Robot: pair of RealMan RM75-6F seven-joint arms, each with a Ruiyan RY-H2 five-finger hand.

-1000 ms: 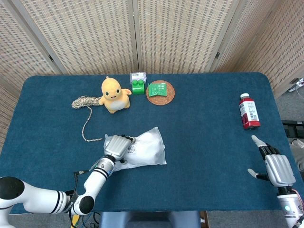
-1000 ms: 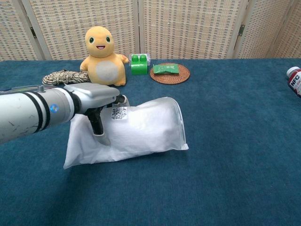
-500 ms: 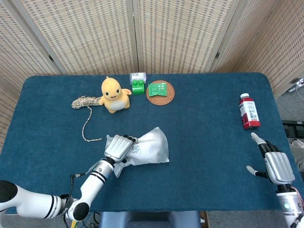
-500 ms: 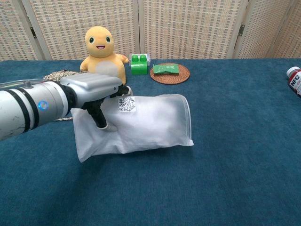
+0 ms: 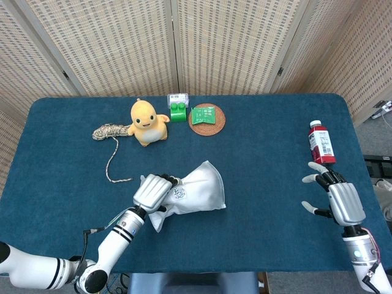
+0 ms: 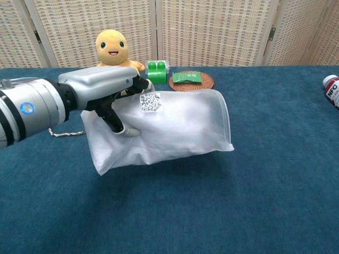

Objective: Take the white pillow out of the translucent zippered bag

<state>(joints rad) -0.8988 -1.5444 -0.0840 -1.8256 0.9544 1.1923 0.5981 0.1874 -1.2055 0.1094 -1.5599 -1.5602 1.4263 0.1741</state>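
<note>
Pale woven folding screens (image 5: 184, 43) are standing behind a wide table covered in dark blue cloth (image 5: 263, 184), which is filling most of both views.

Near the middle of the table, slightly left, the translucent white zippered bag (image 5: 199, 191) is being held up by one end, its far right edge looking clear of the cloth in the chest view. The white pillow (image 6: 175, 129) is showing through the film and is filling the bag; a small square code label (image 6: 150, 101) is sitting on the bag's upper left corner.

The left hand (image 5: 152, 191), silver and at the end of a white arm reaching in from the near left, is gripping the bag's left end, its fingers (image 6: 117, 126) curled closed around the film.

The right hand (image 5: 335, 197) is hovering at the near right edge, fingers spread wide and holding nothing.

Just beyond it a red plastic bottle with a white cap (image 5: 320, 144) is lying on the cloth.

Along the far side are sitting a yellow plush duck-like toy (image 5: 147, 122), a round woven coaster carrying a green packet (image 5: 207, 119), a bright green block (image 5: 178, 111) and a coil of beige twine (image 5: 110, 131) trailing a loose end towards the near side.
</note>
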